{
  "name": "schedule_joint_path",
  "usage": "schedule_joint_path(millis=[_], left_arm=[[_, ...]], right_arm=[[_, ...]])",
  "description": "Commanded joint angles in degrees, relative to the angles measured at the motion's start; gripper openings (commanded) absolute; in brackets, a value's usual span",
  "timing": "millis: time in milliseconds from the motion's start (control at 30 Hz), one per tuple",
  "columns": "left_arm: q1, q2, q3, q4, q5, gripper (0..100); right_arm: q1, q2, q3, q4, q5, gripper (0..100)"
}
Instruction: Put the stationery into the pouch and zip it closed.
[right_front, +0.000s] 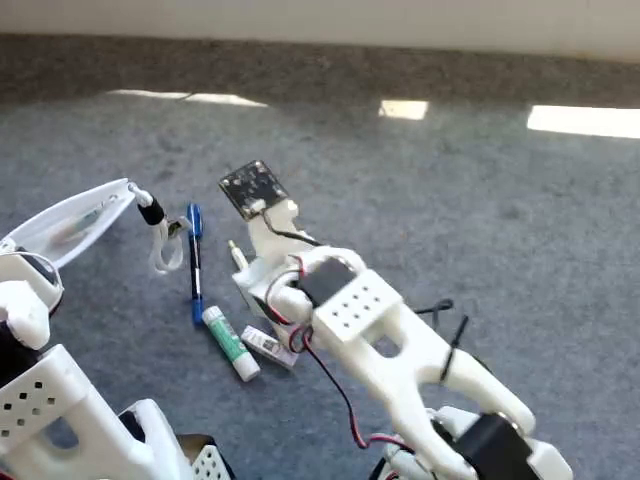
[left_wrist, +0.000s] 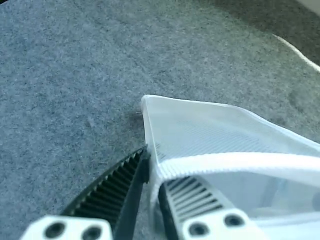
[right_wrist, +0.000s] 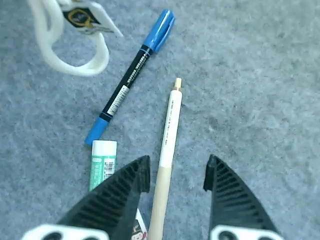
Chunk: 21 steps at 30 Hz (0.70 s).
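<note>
I had the right end effector open astride the cream pen, its long axis between the jaws, tip pointing away; the left end effector clamped the pouch.

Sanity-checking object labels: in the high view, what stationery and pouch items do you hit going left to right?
Translucent white mesh pouch → blue-and-black marker pen → green-and-white glue stick → small white printed block.

The table where I work is covered with a grey, felt-like cloth. Along its far side runs a darker band. Behind the band stands a pale strip. Just before the band, three bright patches of light lie on the grey cover.
</note>
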Motion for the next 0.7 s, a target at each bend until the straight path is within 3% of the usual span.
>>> schedule_joint_path(millis=[0,333,667], left_arm=[[-0.5,-0.1,-0.1,-1.8,0.5,1],[1.3,-0.4,-0.1,-1.5,0.7,1],[-0.4,-0.3,0.0,-1.5,0.7,1]], right_arm=[[0.7,5.4,-6.7,-1.5,-0.6,17.3],[0.7,21.4,-12.4,-1.5,-0.6,17.3],[0.5,26.6,-13.7,-1.7,-0.6,17.3]])
